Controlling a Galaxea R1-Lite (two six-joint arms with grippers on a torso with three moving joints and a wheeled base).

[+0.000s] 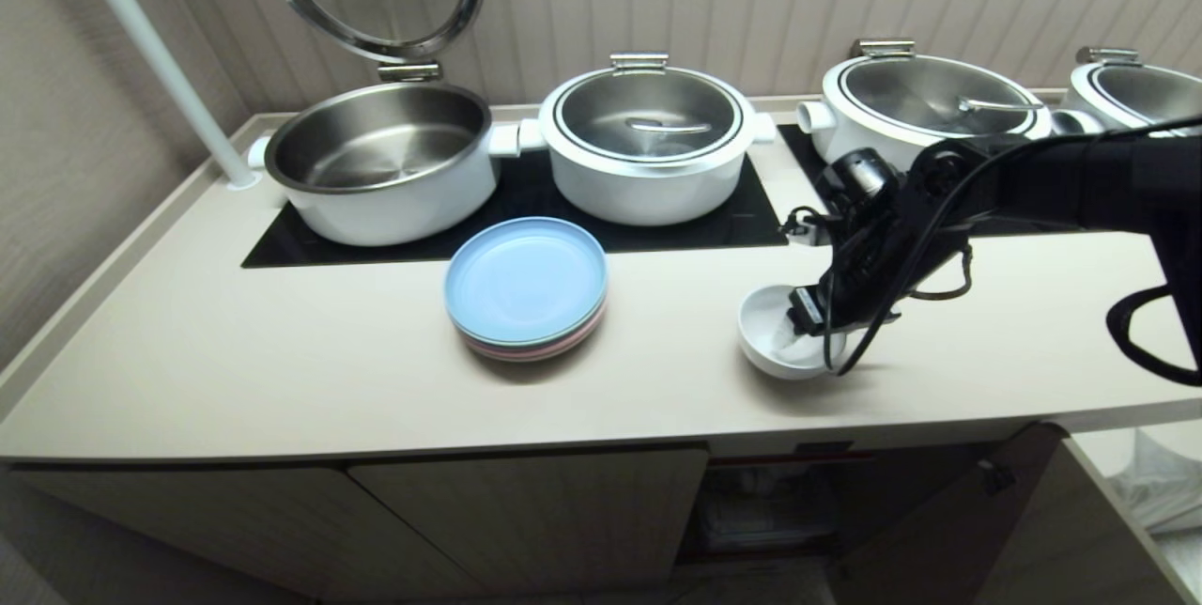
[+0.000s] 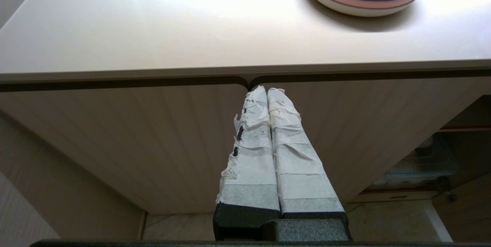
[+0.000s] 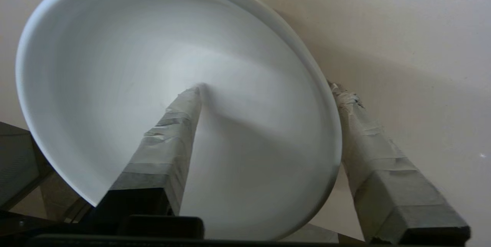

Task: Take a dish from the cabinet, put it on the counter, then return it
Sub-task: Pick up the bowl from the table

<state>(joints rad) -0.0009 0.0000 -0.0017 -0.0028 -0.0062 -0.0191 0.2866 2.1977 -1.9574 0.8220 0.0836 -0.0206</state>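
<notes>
The dish (image 1: 772,334), a small white bowl, sits on the cream counter (image 1: 282,351) near its front edge, right of centre. My right gripper (image 1: 813,318) reaches down onto it from the right. In the right wrist view this gripper (image 3: 267,88) is open and straddles the dish (image 3: 115,66): one taped finger lies inside the bowl and the other stands just outside the rim. The cabinet (image 1: 526,511) runs below the counter. My left gripper (image 2: 264,91) hangs shut and empty in front of the cabinet (image 2: 134,132) doors, below the counter (image 2: 153,20) edge.
A stack of blue and pink plates (image 1: 526,286) lies left of the dish. Behind them on the black hob (image 1: 282,253) stand an open steel pot (image 1: 380,163) and lidded pots (image 1: 648,145). A cabinet door (image 1: 948,511) stands open below the dish.
</notes>
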